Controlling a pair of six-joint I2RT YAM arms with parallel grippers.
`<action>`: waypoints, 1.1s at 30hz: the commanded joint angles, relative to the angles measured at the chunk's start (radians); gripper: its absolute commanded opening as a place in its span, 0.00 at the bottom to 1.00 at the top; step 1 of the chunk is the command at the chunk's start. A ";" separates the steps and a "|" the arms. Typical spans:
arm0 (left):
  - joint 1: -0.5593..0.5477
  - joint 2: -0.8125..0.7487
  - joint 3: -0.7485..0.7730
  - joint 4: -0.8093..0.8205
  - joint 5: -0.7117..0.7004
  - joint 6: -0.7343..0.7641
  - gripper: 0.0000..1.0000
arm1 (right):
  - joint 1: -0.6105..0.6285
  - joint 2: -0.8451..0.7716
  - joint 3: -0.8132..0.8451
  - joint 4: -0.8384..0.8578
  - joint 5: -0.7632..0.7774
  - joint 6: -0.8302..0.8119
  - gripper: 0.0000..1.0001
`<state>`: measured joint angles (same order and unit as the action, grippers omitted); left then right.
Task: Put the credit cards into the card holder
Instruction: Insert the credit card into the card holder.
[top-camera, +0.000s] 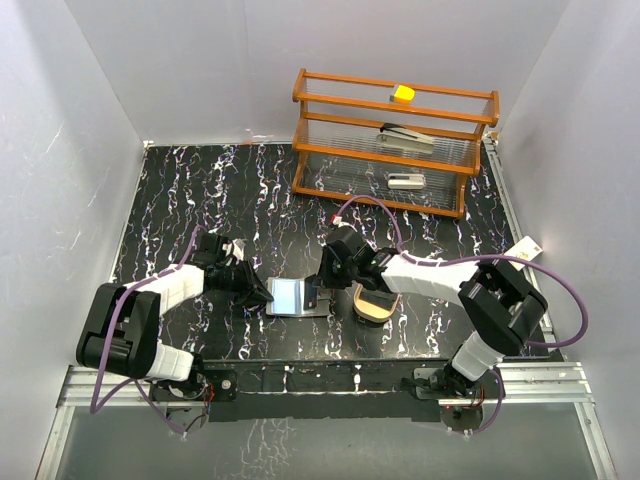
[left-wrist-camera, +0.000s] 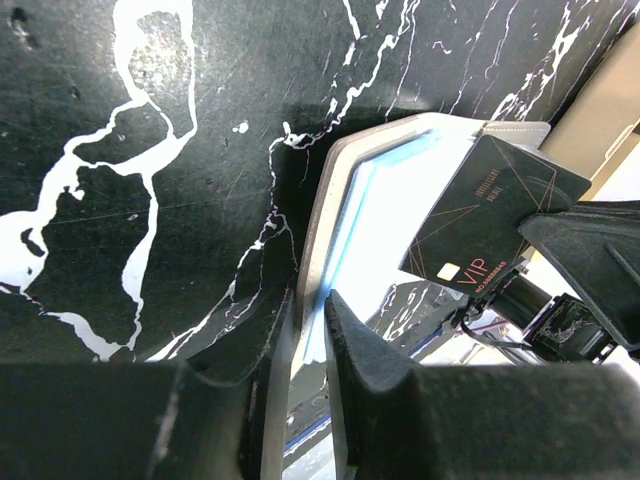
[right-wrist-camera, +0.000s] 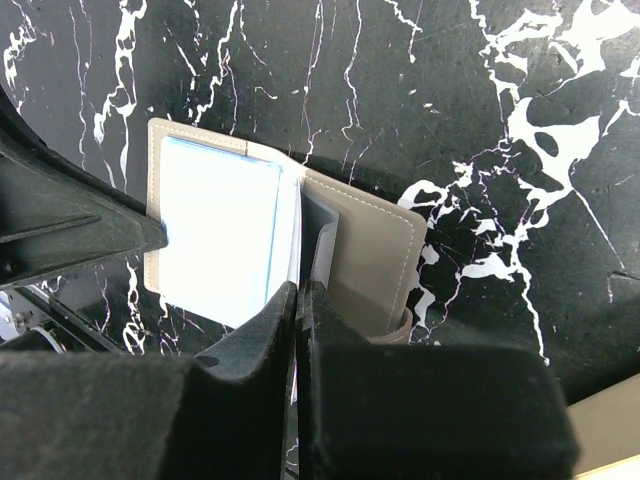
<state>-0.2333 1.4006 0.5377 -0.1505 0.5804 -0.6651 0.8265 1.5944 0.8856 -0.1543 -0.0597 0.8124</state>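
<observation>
From above, the open card holder (top-camera: 290, 297) lies on the marble table (top-camera: 200, 210) between the left gripper (top-camera: 264, 297) and the right gripper (top-camera: 316, 293). At the left wrist, the jaws straddle the holder's edge with a narrow gap, and I cannot tell whether they pinch it; a dark VIP card (left-wrist-camera: 485, 210) tilts over the pale blue card (left-wrist-camera: 355, 222). At the right wrist, the jaws are clamped on that dark card's edge.

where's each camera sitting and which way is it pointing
Top external: fixed above and behind the arms, facing down over the table; both arms show, with the left gripper and right gripper meeting at the card holder.
Left wrist: on the left arm, looking down past the left fingers at the holder's edge and the dark card.
Right wrist: on the right arm, looking down past the right fingers into the open holder.
Shared: both wrist views show the pale blue card.
</observation>
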 joint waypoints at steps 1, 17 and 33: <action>-0.005 -0.002 0.030 -0.045 -0.017 0.012 0.14 | -0.012 0.008 -0.003 0.015 0.014 -0.023 0.00; -0.010 0.018 0.025 -0.044 -0.026 0.015 0.00 | -0.017 -0.038 -0.016 0.091 -0.098 -0.030 0.00; -0.030 0.034 0.026 -0.052 -0.050 0.016 0.00 | -0.027 0.018 -0.001 0.159 -0.187 0.078 0.00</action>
<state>-0.2531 1.4315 0.5465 -0.1654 0.5556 -0.6621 0.8047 1.5997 0.8722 -0.0582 -0.2302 0.8497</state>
